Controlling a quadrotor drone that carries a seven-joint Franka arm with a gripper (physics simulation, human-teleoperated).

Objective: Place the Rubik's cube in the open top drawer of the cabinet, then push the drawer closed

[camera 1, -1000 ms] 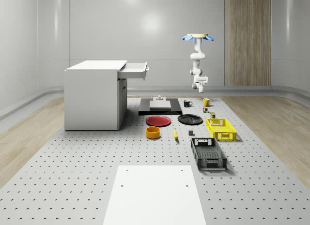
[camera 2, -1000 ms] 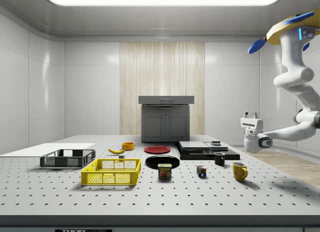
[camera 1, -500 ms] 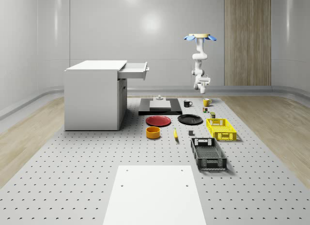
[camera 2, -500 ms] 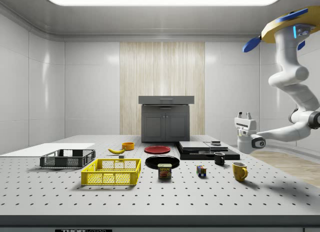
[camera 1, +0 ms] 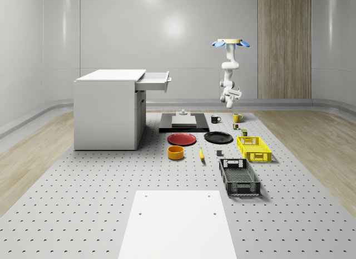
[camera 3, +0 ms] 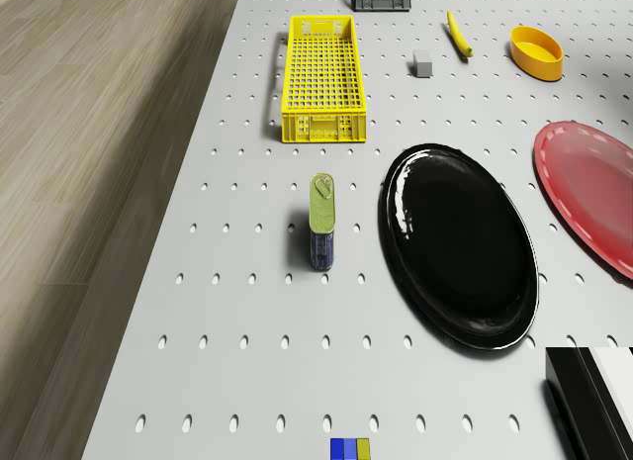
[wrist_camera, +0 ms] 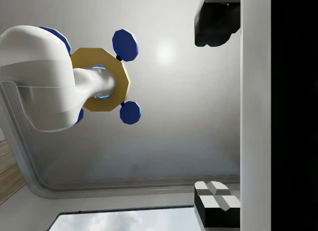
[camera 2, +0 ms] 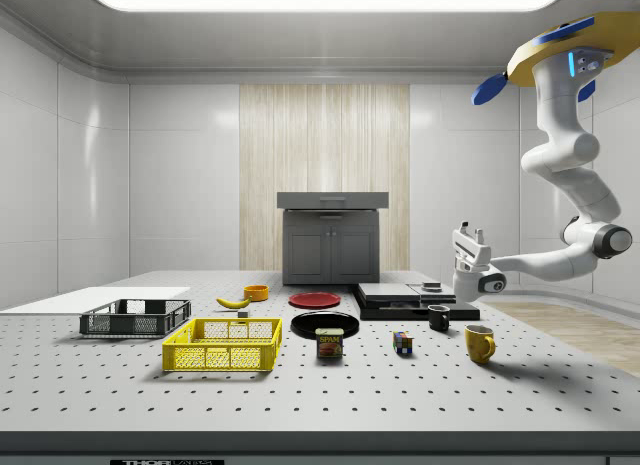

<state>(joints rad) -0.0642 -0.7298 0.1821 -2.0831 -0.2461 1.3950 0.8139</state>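
Drone [camera 2: 560, 47] hovers high over the table's far end, near the side view's right edge, arm [camera 2: 565, 175] hanging down and folding back toward the table. Gripper [camera 2: 467, 231] points upward, tilted, in mid-air, holding nothing; fingers [wrist_camera: 216, 189] stand well apart in the wrist view (ceiling and drone body between them). Cube [camera 2: 403, 342] sits on the table [camera 2: 330, 395] well below the gripper and off toward the side view's left, untouched; it also shows in the drone view [camera 3: 350, 449]. Black mug [camera 2: 438, 317] stands almost straight under the gripper, yellow mug [camera 2: 479, 342] below it and nearer the side camera. Can [camera 3: 323, 221] stands beside the black plate [camera 3: 461, 247], both farther from the gripper than the cube. Yellow crate [camera 2: 224, 345] lies beyond the can, red plate [camera 1: 182, 138] past the black plate. Cabinet [camera 1: 108, 110] stands well apart from the gripper, across the table at the whole-scene view's left, its top drawer [camera 1: 154, 81] pulled out at roughly gripper height.
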